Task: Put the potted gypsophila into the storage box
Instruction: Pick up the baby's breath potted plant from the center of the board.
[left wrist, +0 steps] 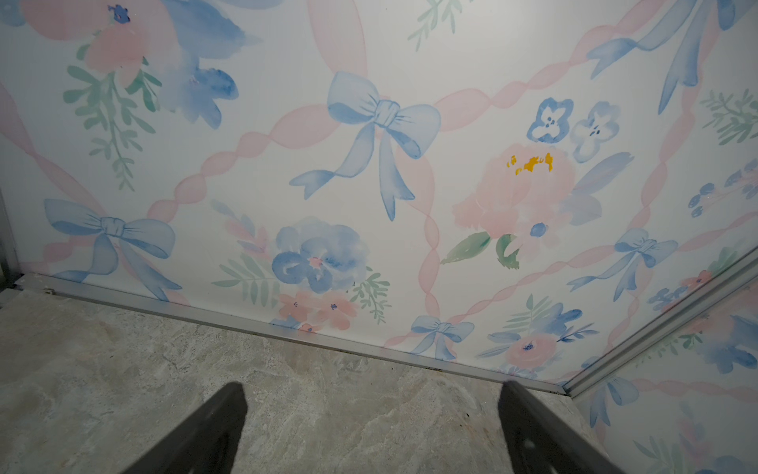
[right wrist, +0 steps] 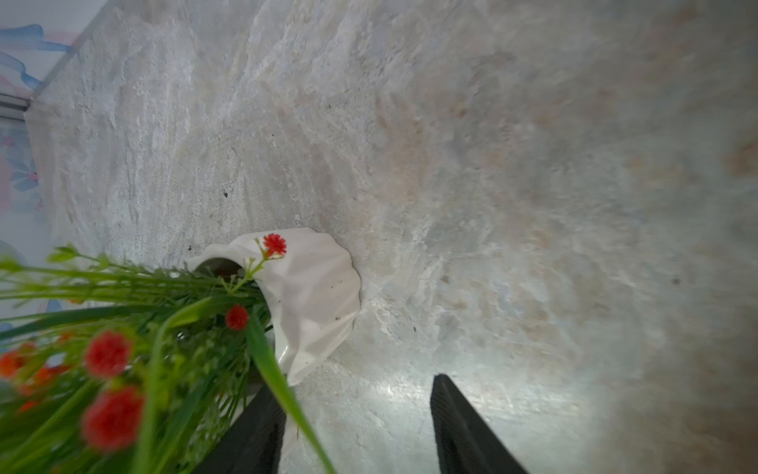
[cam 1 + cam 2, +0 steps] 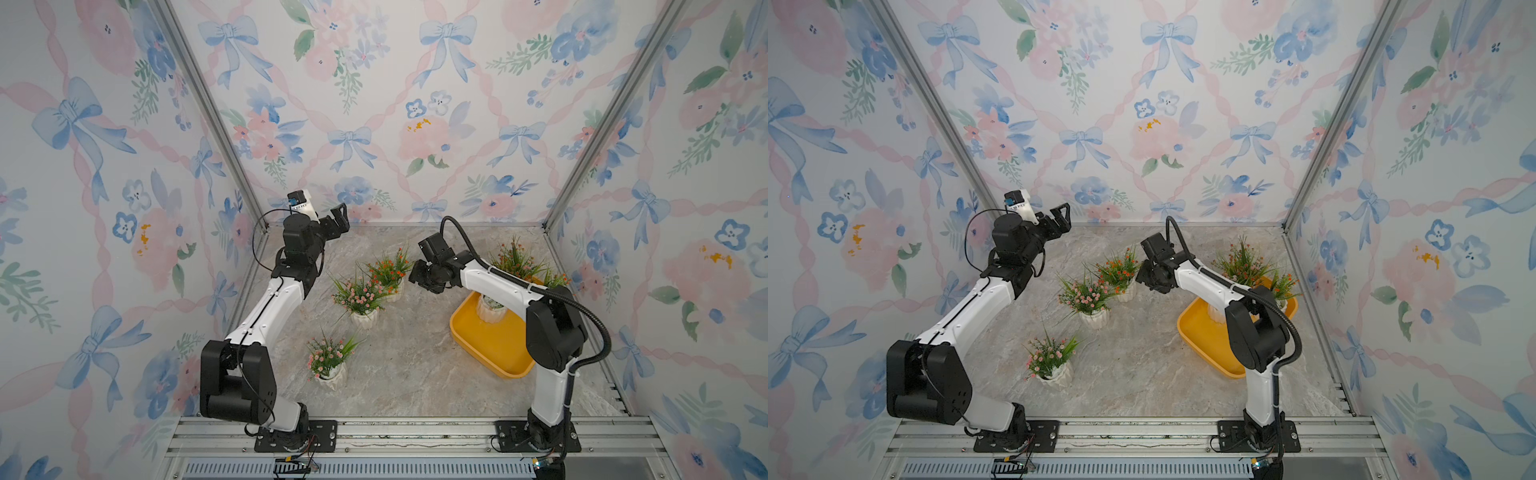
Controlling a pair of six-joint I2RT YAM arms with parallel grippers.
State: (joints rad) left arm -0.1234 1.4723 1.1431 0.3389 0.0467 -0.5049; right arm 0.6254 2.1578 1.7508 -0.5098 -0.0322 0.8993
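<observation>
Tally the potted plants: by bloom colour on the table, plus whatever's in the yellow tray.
Pink-flowered plants in white ribbed pots, on grey marbled table: 2
Orange-red-flowered plant in white ribbed pot, on table: 1
Plants in yellow-orange plastic tray: 2 visible
Total: 5 visible

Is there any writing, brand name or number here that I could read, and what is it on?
No readable text.
The blue patch on the left arm's white camera housing may be a label, but is too small to read.
The white pots and the storage box show no lettering.
</observation>
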